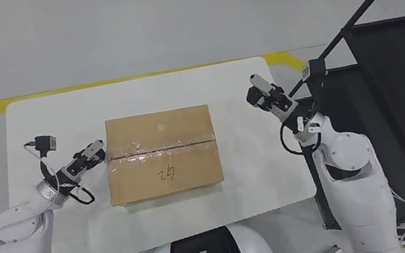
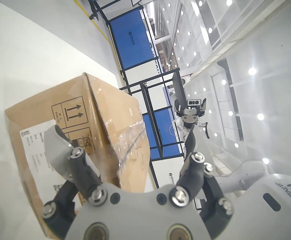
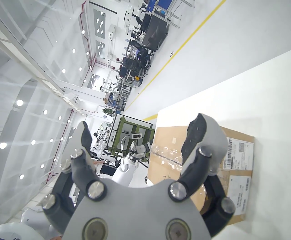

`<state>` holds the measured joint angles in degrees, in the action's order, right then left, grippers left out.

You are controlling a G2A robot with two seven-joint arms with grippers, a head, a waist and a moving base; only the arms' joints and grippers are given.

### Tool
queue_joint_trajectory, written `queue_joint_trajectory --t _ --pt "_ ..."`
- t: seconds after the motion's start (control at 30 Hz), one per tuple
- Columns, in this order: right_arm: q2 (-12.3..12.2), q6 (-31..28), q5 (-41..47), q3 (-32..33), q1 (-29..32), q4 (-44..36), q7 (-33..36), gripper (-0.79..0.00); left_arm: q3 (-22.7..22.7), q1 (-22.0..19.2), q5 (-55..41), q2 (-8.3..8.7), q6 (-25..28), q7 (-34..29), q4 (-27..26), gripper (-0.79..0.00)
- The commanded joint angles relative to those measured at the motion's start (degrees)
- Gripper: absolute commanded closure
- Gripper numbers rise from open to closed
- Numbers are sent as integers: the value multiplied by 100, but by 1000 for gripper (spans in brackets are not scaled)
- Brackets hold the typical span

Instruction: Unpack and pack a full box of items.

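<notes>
A brown cardboard box (image 1: pixel 162 153) stands closed in the middle of the white table (image 1: pixel 50 119), with clear tape along its top seam and handwriting on the lid. My left gripper (image 1: pixel 98 149) is open at the box's left end, level with the taped seam and almost touching it. In the left wrist view the box (image 2: pixel 91 109) lies just beyond the open left gripper (image 2: pixel 124 136). My right gripper (image 1: pixel 257 86) is open, a short way off the box's right end, above bare table. The right wrist view has the box (image 3: pixel 167 136) past the right gripper (image 3: pixel 142 134).
A black metal rack (image 1: pixel 397 96) stands close against the table's right edge, beside the right arm. A yellow floor line (image 1: pixel 23 99) runs behind the table. Bare table surface lies in front of, behind and to the right of the box.
</notes>
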<state>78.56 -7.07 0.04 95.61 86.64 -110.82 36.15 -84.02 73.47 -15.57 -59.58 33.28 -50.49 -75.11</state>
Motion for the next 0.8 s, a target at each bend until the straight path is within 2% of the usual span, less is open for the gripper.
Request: queue_joint_trajectory --t 0.0,0.3,0.53,0.77 --pt "-10 2 0 -22 3 -13 -20 -785 28 -15 -35 -2 -7 -9 0 -785" --pt "-60 -128 49 10 55 114 -247 -785 99 -50 -78 0 -3 -9 -65 -785" --pt "-86 -360 -171 66 14 519 -806 -785 106 -44 1 13 -34 29 -133 -785" --pt "-86 -360 -171 66 14 519 -806 -785 24 36 6 32 -139 193 -189 -785"
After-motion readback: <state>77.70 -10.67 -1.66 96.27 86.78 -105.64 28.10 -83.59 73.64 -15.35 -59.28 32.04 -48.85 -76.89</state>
